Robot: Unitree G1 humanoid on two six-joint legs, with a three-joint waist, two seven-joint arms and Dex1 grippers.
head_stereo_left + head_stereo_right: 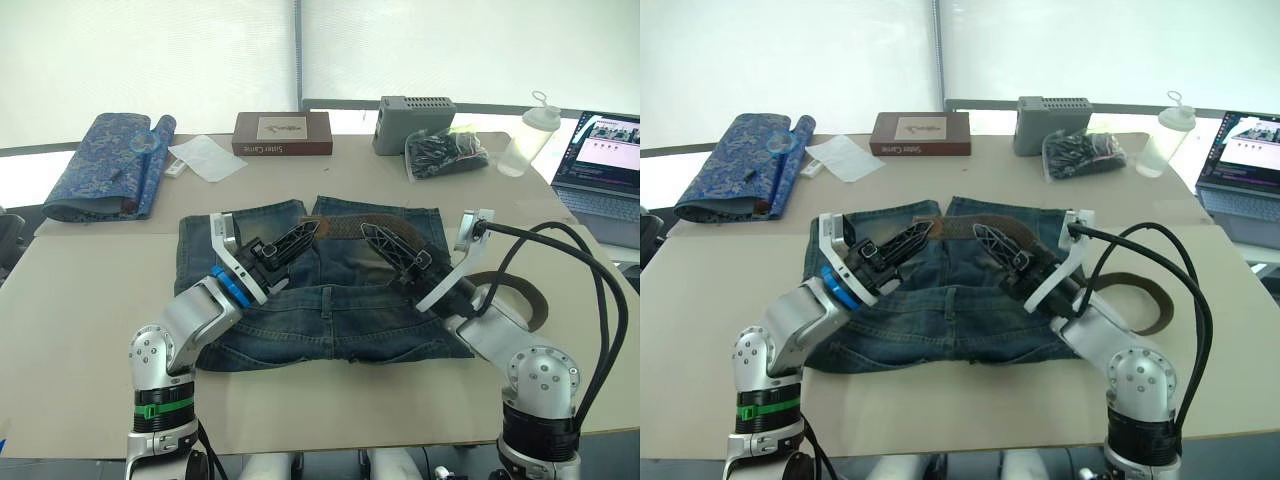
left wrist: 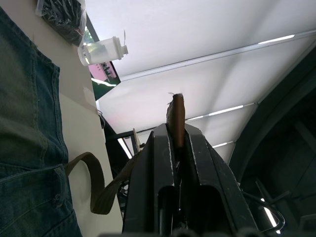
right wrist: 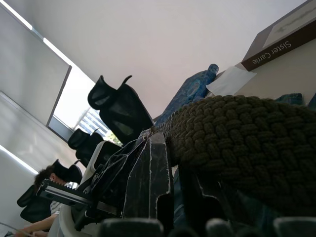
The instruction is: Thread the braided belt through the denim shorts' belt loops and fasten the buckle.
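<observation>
1. The denim shorts (image 1: 330, 310) lie flat on the beige tabletop (image 1: 80, 330), nearest the robot, waistband toward it and hems on the far side.
2. The left gripper (image 1: 308, 231) reaches over the shorts from the left, its tips near the gap between the legs. In the left wrist view its jaws are shut on the brown tip of the braided belt (image 2: 177, 117), which pokes out between the two black fingers (image 2: 160, 163).
3. The right gripper (image 1: 372, 237) comes in from the right, tips just beside the left one's over the right leg. The right wrist view shows the woven strap lying against its fingers (image 3: 148, 168), but I cannot tell whether those jaws are clamped on it or merely touching it.
4. The braided belt runs above the legs of the shorts between the two grippers; whether it passes under any belt loops cannot be made out. Its remaining length curls in a loose loop (image 1: 520, 292) on the tabletop to the right of the shorts, beyond the right arm.
5. Farther back on the left lies a blue patterned rolled cloth (image 1: 105, 165), with a white sheet (image 1: 205, 157) near it.
6. Along the far edge stand a brown box (image 1: 282, 133), a grey box (image 1: 412, 122), a clear bag of dark items (image 1: 445, 152) and a translucent bottle (image 1: 527, 138).
7. At the far right sits an open laptop (image 1: 605, 165).
</observation>
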